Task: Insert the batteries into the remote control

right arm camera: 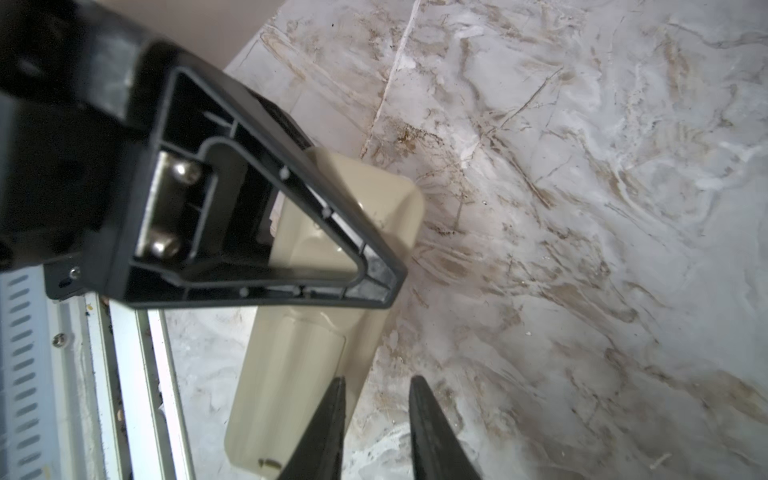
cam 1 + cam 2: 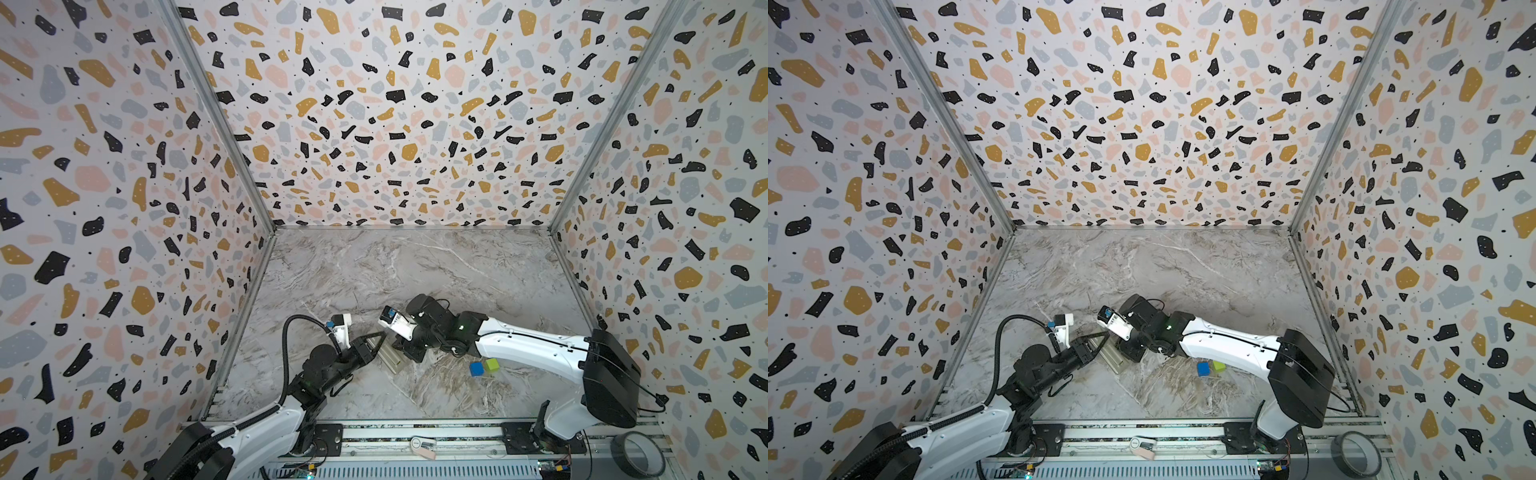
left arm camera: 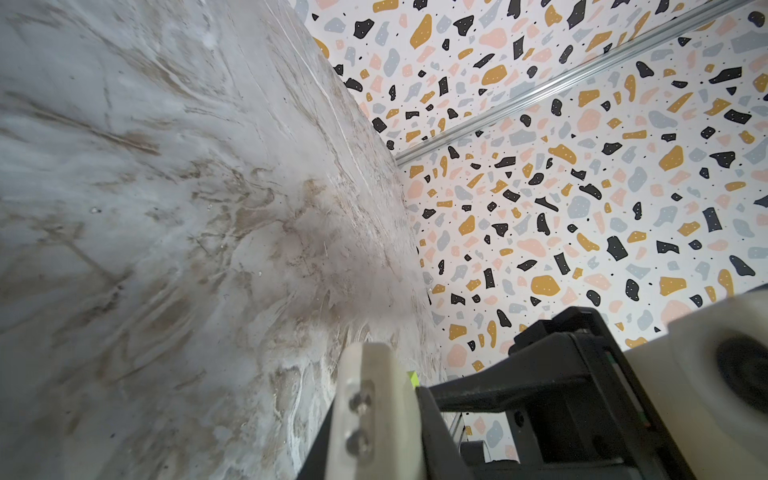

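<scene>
- Remote control (image 1: 291,374) is held back-up in the left gripper, above the tabletop (image 2: 415,270).
- Left gripper (image 2: 379,338) is clenched, one finger over it.
- Right gripper (image 1: 376,380) is released, tips parted above its end.

The bench (image 2: 415,270) has a marble-look top, grey-white with brown veining, smooth with a soft sheen. The remote control (image 1: 299,374) is cream plastic, smooth and fairly glossy on its plain back. The left claw (image 2: 380,336) is black moulded plastic, matt, ribbed inside its open frame, and carries two bright metal screws (image 1: 183,170). The right claw (image 1: 376,380) has black fingers (image 1: 428,424), matt and faintly grainy. The arm shells (image 2: 532,345) are glossy white plastic. The walls (image 2: 374,124) carry a flat, matt terrazzo print, perhaps paper or vinyl, too far off to tell; the corner rails (image 2: 213,104) are brushed metal. The blue cube (image 2: 477,368) and green cube (image 2: 492,365) look matt.
</scene>
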You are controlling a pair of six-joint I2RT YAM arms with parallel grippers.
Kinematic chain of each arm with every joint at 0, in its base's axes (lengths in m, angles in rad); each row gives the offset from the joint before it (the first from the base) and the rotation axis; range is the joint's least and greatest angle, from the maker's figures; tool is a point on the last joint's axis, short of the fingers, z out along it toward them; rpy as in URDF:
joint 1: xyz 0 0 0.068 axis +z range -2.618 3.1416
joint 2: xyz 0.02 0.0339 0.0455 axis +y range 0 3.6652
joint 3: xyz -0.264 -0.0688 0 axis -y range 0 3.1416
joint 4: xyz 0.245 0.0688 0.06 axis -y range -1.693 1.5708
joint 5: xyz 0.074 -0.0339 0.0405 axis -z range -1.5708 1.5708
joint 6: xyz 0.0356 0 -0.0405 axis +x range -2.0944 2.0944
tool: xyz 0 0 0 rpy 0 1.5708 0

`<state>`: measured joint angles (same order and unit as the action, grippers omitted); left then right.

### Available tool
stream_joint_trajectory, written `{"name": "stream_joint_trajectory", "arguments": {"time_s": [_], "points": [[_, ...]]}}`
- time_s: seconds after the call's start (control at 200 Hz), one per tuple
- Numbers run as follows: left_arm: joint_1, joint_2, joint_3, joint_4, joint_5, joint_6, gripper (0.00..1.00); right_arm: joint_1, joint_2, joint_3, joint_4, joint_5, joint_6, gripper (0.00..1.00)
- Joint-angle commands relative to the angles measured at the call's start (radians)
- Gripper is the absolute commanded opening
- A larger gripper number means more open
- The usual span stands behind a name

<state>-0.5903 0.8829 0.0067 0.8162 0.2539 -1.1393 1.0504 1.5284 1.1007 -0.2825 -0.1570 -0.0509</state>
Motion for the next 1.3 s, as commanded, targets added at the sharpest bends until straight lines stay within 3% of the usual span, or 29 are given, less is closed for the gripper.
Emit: {"name": "stream_joint_trajectory", "arguments": {"time_s": [0.0,0.315,0.831,1.297], "points": [[-0.003,-0.003,-0.013,0.084,0.012,0.011,0.0,0.013,-0.082,-0.002,-0.023,-0.008,-0.02,0.3],[-0.004,0.0,-0.005,0.083,0.016,0.01,0.0,0.056,-0.076,-0.053,-0.008,-0.026,-0.005,0.34],[-0.003,-0.01,-0.002,0.08,0.021,0.009,0.0,0.04,-0.021,-0.072,-0.004,0.013,0.005,0.32],[-0.003,-0.009,0.005,0.105,0.028,-0.017,0.0,0.01,0.067,-0.09,0.07,-0.022,-0.003,0.32]]}}
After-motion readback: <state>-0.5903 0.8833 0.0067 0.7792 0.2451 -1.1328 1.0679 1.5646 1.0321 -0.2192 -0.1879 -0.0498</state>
